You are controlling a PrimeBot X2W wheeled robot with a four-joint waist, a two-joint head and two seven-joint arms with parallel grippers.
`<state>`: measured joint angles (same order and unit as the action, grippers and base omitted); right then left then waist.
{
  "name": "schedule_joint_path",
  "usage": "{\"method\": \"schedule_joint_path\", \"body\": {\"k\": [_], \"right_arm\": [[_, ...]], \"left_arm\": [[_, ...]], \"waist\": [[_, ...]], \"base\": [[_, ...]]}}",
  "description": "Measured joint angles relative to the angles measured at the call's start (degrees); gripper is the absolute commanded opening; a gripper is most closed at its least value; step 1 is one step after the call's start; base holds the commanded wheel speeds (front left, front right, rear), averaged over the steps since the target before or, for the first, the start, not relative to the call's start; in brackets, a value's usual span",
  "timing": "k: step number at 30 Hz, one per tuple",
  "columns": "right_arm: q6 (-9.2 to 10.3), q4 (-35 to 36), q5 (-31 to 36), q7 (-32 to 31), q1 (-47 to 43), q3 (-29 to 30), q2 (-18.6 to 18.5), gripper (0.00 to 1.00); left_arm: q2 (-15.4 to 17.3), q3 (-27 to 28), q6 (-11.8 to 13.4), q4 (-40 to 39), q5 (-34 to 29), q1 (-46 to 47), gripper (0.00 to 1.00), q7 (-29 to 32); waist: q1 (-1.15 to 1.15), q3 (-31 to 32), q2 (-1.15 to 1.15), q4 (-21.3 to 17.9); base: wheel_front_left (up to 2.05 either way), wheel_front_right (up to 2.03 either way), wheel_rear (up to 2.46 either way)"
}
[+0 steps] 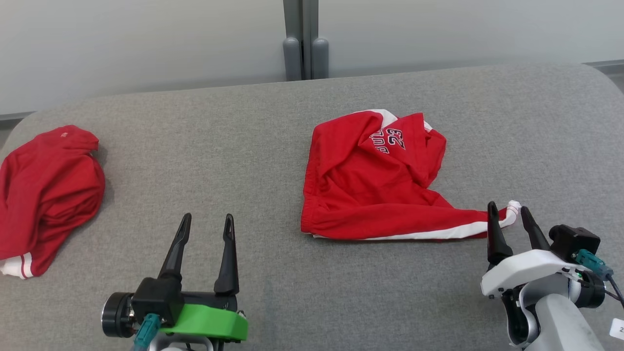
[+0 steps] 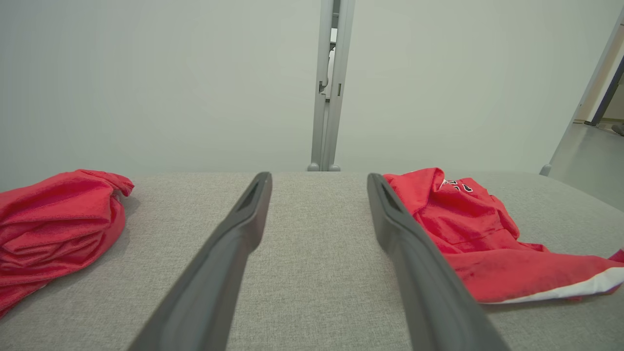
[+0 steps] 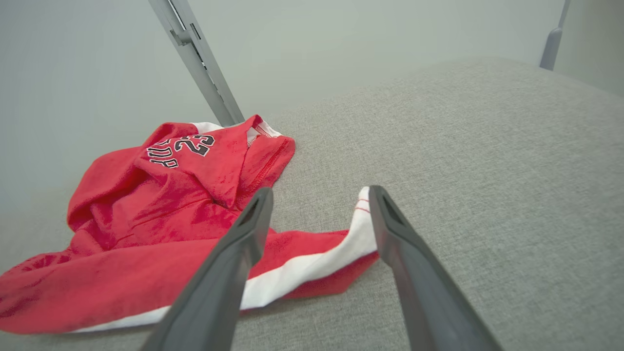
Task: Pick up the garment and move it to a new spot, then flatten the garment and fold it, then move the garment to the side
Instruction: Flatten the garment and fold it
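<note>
A crumpled red garment (image 1: pixel 375 180) with white trim and a "23" print lies right of centre on the grey surface (image 1: pixel 253 146); it also appears in the right wrist view as the garment (image 3: pixel 161 214) and in the left wrist view as the garment (image 2: pixel 468 234). One stretched-out end with a white cuff (image 1: pixel 512 210) reaches toward my right gripper (image 1: pixel 508 210), which is open, its fingers straddling that end just above it (image 3: pixel 317 195). My left gripper (image 1: pixel 207 222) is open over bare fabric, well left of the garment, with nothing between its fingers (image 2: pixel 317 180).
A second red garment (image 1: pixel 46 195) lies bunched at the far left edge of the surface, seen too in the left wrist view (image 2: pixel 53 224). A grey post (image 1: pixel 304 44) stands behind the surface against the pale wall. Bare grey fabric lies between the two garments.
</note>
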<state>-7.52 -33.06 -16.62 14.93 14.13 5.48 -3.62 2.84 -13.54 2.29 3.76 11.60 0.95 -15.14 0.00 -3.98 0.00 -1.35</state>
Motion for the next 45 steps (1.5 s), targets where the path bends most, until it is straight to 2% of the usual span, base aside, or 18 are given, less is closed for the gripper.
{"method": "schedule_joint_path", "body": {"k": [6, 9, 13, 17, 23, 26, 31, 37, 45], "right_arm": [[0.0, 13.8, 0.8, 0.1, -6.6, -6.7, 0.6, 1.0], [0.0, 17.9, 0.8, 0.1, -9.0, -10.5, 0.7, 1.0], [0.0, 20.0, 0.7, 0.1, -11.1, -13.9, 0.7, 1.0], [0.0, 20.6, 2.7, 0.1, -13.0, -14.7, 0.0, 1.0], [0.0, 22.2, 2.5, 0.1, -13.2, -16.8, -0.2, 1.0], [0.0, 22.5, 2.9, 0.1, -12.2, -19.5, -1.5, 1.0], [-0.01, 20.3, 3.2, 0.1, -7.0, -25.2, -4.2, 1.0], [-0.01, 9.5, 3.5, -0.9, 2.8, -36.0, -9.9, 1.0], [-0.01, -0.6, 0.7, -0.5, 10.4, -42.5, -12.8, 1.0]], "left_arm": [[0.0, 0.2, 0.0, 0.0, 0.7, -0.3, 1.0, 0.0], [0.0, 0.2, 0.0, 0.1, 1.0, -0.3, 1.0, 0.0], [0.0, 0.0, -0.1, 0.3, 1.7, -0.4, 1.0, 0.0], [0.0, -0.7, -0.2, 0.4, 2.1, -0.4, 1.0, 0.0], [0.0, -1.3, -0.1, 1.2, 2.2, -1.0, 1.0, 0.0], [0.0, -1.7, -0.1, 1.2, 2.3, -1.0, 1.0, 0.0], [0.0, -3.2, -0.2, 1.5, 2.3, 0.1, 1.0, 0.0], [0.0, -5.4, -0.2, 2.4, 2.4, 1.2, 1.0, 0.0], [0.0, -7.4, 0.4, 3.0, 3.2, 2.0, 1.0, 0.0]], "waist": [[0.0, 0.7, 0.0, -1.1], [0.0, 1.0, 0.0, -1.5], [0.0, 1.5, 0.0, -1.3], [0.0, 1.7, 0.0, -0.4], [0.0, 1.8, 0.0, 1.1], [0.0, 1.5, 0.0, 2.0], [0.0, 0.6, 0.0, 4.1], [0.0, -1.3, 0.0, 7.5], [0.0, -3.0, 0.0, 12.9]], "base": [[0.0, 0.0, 0.0], [0.0, 0.0, 0.0], [0.0, 0.0, 0.0], [0.0, 0.0, 0.0], [0.0, 0.0, 0.0], [0.0, 0.0, 0.0], [0.0, 0.0, 0.0], [0.0, 0.0, 0.0], [0.0, 0.0, 0.0]]}}
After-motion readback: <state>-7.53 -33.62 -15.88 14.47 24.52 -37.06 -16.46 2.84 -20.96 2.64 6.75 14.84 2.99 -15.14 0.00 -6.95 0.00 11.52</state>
